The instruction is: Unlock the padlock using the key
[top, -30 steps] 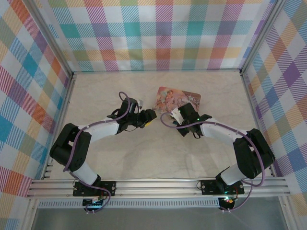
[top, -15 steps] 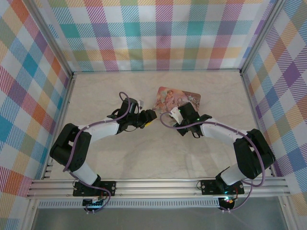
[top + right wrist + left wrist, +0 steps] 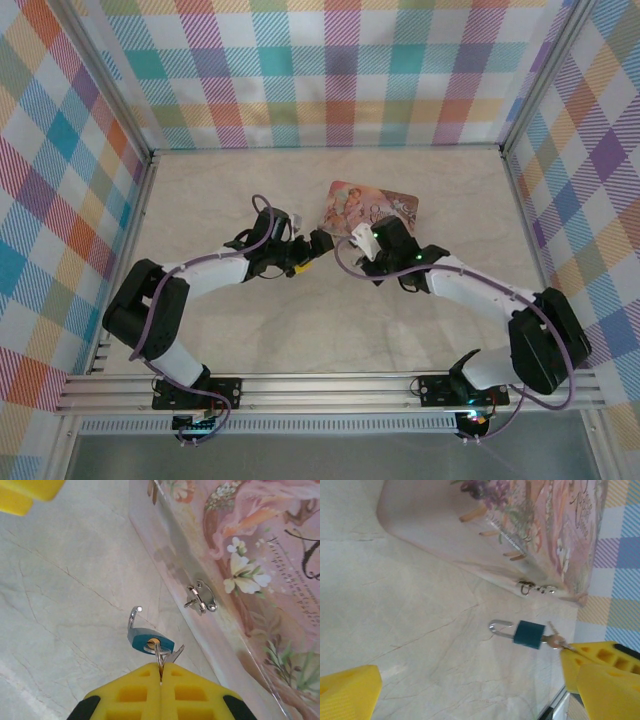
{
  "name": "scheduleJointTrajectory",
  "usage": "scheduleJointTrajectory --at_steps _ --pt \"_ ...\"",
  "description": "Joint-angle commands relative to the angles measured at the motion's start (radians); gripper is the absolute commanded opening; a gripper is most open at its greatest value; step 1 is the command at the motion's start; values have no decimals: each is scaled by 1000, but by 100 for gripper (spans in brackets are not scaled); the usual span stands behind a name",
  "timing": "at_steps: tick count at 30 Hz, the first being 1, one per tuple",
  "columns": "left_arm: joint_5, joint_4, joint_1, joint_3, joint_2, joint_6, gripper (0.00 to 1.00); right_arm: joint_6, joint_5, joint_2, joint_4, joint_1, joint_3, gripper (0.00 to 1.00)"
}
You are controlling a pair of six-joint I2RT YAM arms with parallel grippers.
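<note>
- Top view: the left gripper and the right gripper meet nose to nose just in front of the pink tin; what lies between them is too small to read from here.
- Left wrist view: the padlock hangs above the table by its key, held in the right gripper, just beside the tin's near edge and clear of the tin's clasp; the key sticks out of its base; the left gripper's yellow pads sit at the two far corners of the view, wide apart and holding nothing; one end of the shackle seems to hang free of the body.
- Right wrist view: the right gripper's jaws are pressed together on the key and its ring, the blade seated in the keyhole; the shackle curves like a hook, its tip away from the body.
- Judgement: insertion is done and the lock looks sprung, so the task is at or near its end; what may remain is confirming that the shackle swings free, then letting go of the key.
</note>
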Motion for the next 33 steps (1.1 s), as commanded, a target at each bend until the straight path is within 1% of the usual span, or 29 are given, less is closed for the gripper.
scheduleJointTrajectory --at_steps 1,6,9,13,15,20,21,23,28,33 --pt "-33 -85 -11 -17 -58 60 100 67 -9 -88 12 5 -21 0" --pt "-81 -176 -20 -16 -91 116 100 126 52 -207 -39 5 -33 0" --pt "-110 -220 -24 -16 -112 140 100 165 116 -261 -78 -1 -30 0" --pt "-146 -272 -31 -9 -139 167 100 254 162 -324 -135 -32 -17 0" --pt "-158 -297 -34 -3 -149 179 100 292 179 -346 -167 -61 -5 0" --pt "-191 -341 -44 11 -175 207 100 403 203 -376 -271 -171 29 0" --pt "-194 -374 -44 12 -179 209 100 419 203 -382 -282 -191 30 0" --pt "-198 -377 -46 11 -180 211 100 455 208 -391 -295 -239 26 0" --pt "-197 -365 -51 7 -168 203 100 524 203 -382 -298 -355 5 0" --pt "-204 -360 -60 7 -170 198 100 558 181 -351 -249 -426 -20 0"
